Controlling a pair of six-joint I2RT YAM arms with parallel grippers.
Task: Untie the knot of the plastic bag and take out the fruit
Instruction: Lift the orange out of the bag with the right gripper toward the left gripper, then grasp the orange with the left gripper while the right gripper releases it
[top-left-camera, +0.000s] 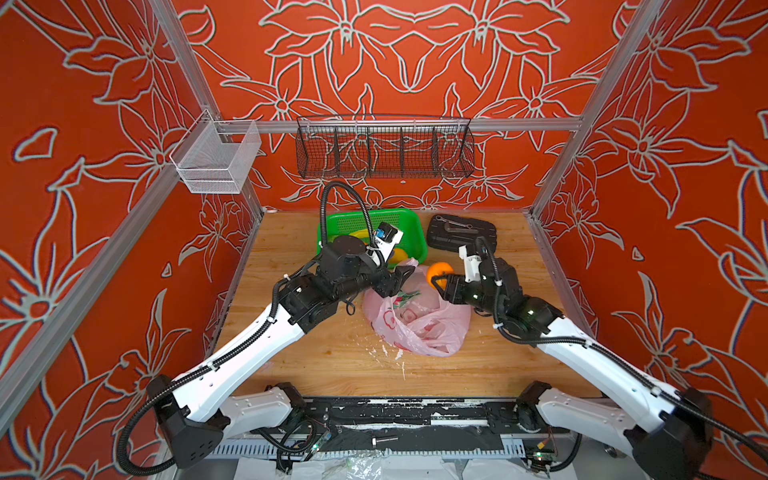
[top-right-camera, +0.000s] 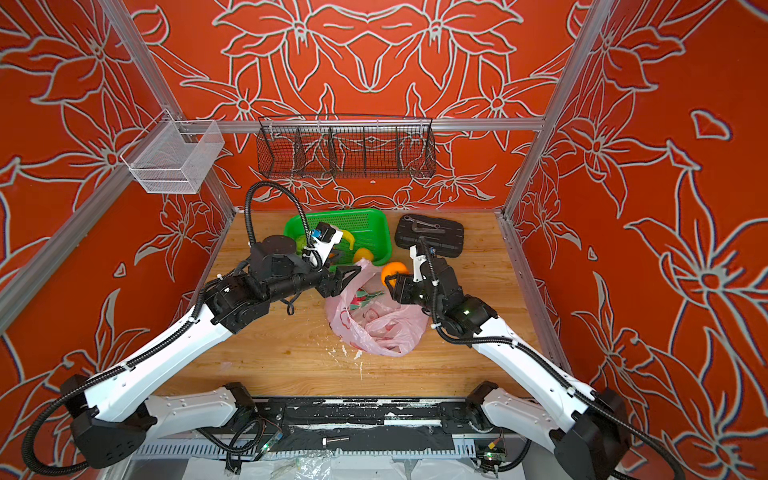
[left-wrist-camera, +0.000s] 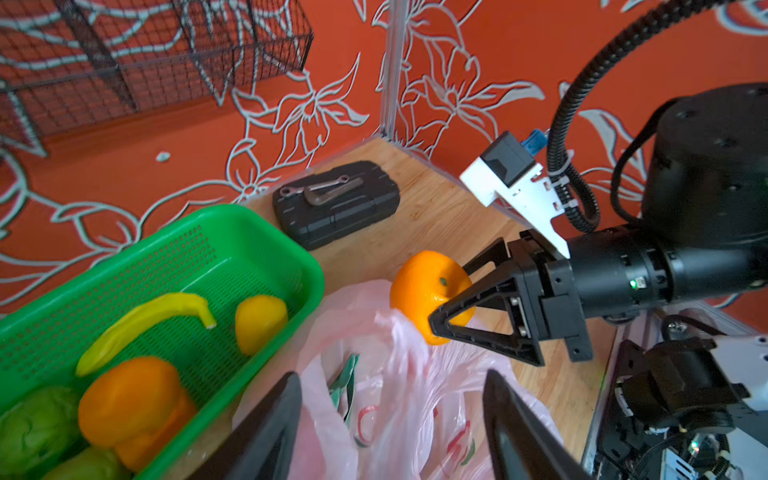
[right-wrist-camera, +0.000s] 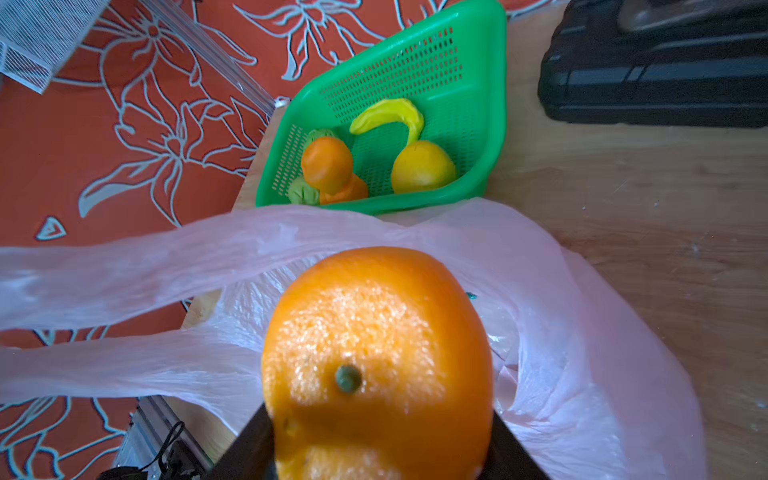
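the right gripper (left-wrist-camera: 451, 297) is clamped on an orange (right-wrist-camera: 374, 353), one finger on each side, and holds it in the air over the far edge of the plastic bag (top-left-camera: 424, 328). the bag lies crumpled in the middle of the wooden table (top-left-camera: 332, 357) with its mouth open. its handle strips stretch loose toward the left arm. green tips of a pink-red fruit (top-left-camera: 405, 297) show inside.

the left gripper (left-wrist-camera: 391, 376) sits at the bag's far left edge, fingers well apart, with pink plastic lying between them; i cannot tell if they touch it.

just behind the bag stands the green basket (top-left-camera: 399, 226). it holds a banana (left-wrist-camera: 145, 320), a yellow round fruit (left-wrist-camera: 261, 322), orange fruits (left-wrist-camera: 129, 399) and green ones (left-wrist-camera: 37, 419). a raised fold of the bag stands between the held orange and the basket, and in both top views the left wrist covers the basket's front left part.

right of the basket lies a black case (top-left-camera: 461, 235) with a wrench (left-wrist-camera: 314, 185) on top. white crumbs (top-left-camera: 386, 353) dot the table near the bag.
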